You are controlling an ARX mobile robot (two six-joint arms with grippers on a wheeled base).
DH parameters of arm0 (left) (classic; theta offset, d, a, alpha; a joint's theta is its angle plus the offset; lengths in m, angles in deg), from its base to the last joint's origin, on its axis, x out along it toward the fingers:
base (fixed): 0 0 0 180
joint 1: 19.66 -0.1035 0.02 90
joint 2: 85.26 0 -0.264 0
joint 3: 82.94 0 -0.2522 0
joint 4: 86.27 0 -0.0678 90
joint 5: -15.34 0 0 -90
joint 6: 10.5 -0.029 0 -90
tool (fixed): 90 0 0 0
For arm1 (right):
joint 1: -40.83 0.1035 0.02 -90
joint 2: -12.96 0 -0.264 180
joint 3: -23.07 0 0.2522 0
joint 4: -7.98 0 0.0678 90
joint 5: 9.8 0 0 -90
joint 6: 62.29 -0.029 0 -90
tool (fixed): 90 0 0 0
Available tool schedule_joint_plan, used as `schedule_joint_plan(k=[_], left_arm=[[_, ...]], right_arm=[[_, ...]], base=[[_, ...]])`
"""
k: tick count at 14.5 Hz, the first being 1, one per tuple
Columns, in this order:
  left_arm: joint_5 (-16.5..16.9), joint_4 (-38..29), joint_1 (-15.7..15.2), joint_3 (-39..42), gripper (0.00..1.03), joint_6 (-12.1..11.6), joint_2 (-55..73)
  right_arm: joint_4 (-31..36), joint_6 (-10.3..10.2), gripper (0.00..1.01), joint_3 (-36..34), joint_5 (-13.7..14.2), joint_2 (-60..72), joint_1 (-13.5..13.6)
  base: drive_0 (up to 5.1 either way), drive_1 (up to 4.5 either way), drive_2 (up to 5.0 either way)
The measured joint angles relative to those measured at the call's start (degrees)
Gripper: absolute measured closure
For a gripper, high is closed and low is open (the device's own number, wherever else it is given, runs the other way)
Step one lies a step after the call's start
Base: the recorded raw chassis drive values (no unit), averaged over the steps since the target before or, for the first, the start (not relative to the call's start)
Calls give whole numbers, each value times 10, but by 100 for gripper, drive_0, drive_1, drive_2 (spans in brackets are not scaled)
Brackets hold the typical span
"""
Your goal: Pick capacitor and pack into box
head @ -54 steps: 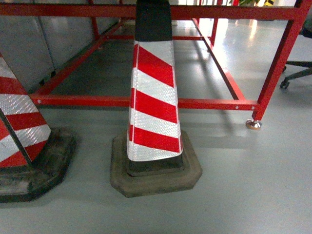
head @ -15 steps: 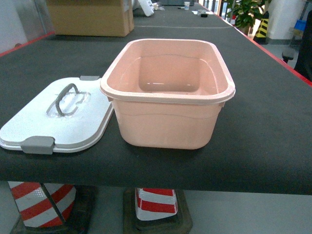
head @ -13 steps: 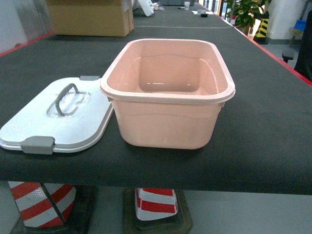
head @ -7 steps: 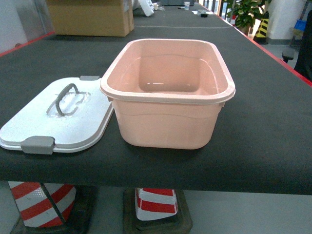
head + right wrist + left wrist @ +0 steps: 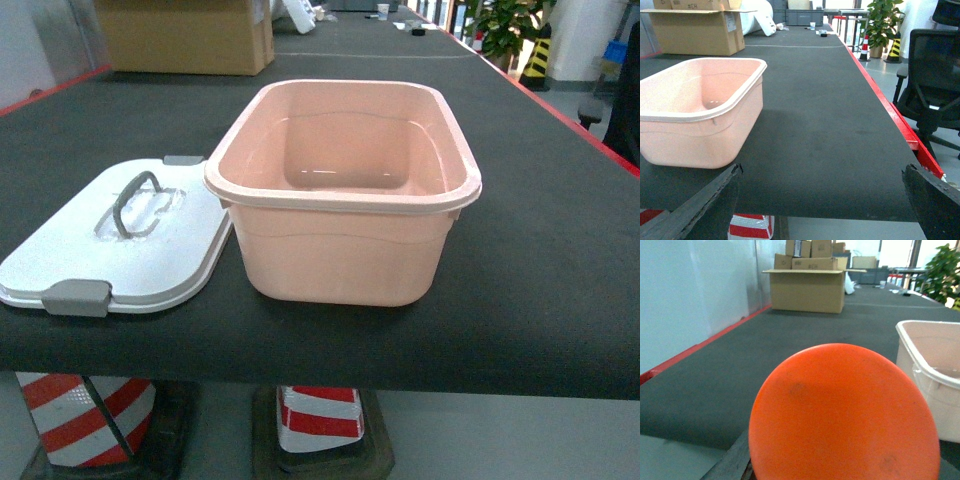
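Note:
The pale pink box (image 5: 343, 190) stands open and empty on the black table, its white lid (image 5: 120, 240) flat beside it on the left. No gripper shows in the head view. An orange round capacitor (image 5: 845, 415) fills the left wrist view at the jaws, with one grey finger (image 5: 732, 462) against its left edge; the box rim (image 5: 930, 375) lies to its right. My right gripper (image 5: 820, 200) is open, fingers wide apart and nothing between them, at the table's near edge, with the box (image 5: 695, 115) to its left.
A brown cardboard carton (image 5: 185, 35) sits at the back left of the table (image 5: 540, 250). Red-and-white cones (image 5: 320, 420) stand under the near edge. A black office chair (image 5: 935, 75) is past the table's red right edge.
The head view rose from the floor and cones under the table to the tabletop with the box. Only my left gripper has moved over the last second.

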Motion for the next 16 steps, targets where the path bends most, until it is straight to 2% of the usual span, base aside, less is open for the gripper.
schedule_joint_plan(k=[1,2,3,4,5,6,7,9,10,12,13,14,15,16], left_arm=[[-62,-17,22,0,59,-4,21],[-97,-87,40,0,59,-3,83],[-104,-161,77,-7,59,0,163],[-94,-259,129,-39,59,0,287],[-85,-358,170,-102,59,0,411],[-81,-422,200,-167,59,-1,510],[-73,-456,226,-243,59,1,616],[-64,-437,252,-368,59,14,797],[-64,-413,256,-445,59,20,889],[-66,-392,257,-556,59,26,994],[-80,-403,260,-627,38,25,1050],[-77,-399,262,-634,11,25,1053],[-77,-398,262,-634,3,24,1053],[-77,-398,262,-634,5,24,1053]], right_arm=[[1,0,3,0,0,0,0],[0,0,3,0,0,0,0],[0,0,3,0,0,0,0],[0,0,3,0,0,0,0],[0,0,3,0,0,0,0],[0,0,3,0,0,0,0],[0,0,3,0,0,0,0],[0,0,3,0,0,0,0],[0,0,3,0,0,0,0],[0,0,3,0,0,0,0],[0,0,3,0,0,0,0],[0,0,3,0,0,0,0],[0,0,3,0,0,0,0],[0,0,3,0,0,0,0]], base=[[0,0,0],[0,0,0],[0,0,0],[0,0,0],[0,0,0],[0,0,0],[0,0,0],[0,0,0],[0,0,0],[0,0,0],[0,0,0],[0,0,0],[0,0,0],[0,0,0]])
